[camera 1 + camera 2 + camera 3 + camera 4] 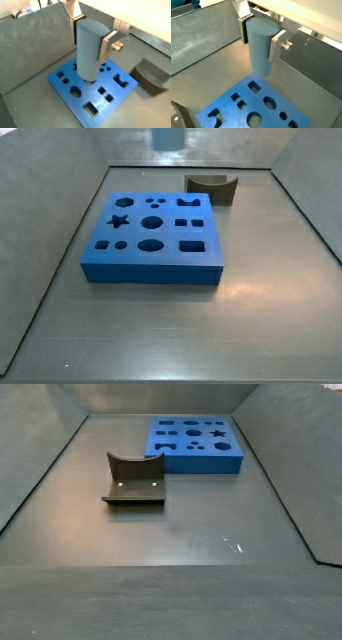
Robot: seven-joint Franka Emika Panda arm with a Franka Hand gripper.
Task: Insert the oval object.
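My gripper is shut on the oval object, a tall, pale grey-blue peg with rounded sides, held upright between the silver fingers. Both wrist views show this grip. The peg hangs above the flat blue block with shaped holes, its lower end over the block's edge and clear of it. In a side view only the peg's lower end shows, at the top edge, well above the blue block. The gripper is out of frame in both side views.
A brown curved block stands on the grey floor beside the blue block and also shows in a side view and a wrist view. Grey metal walls enclose the floor on all sides.
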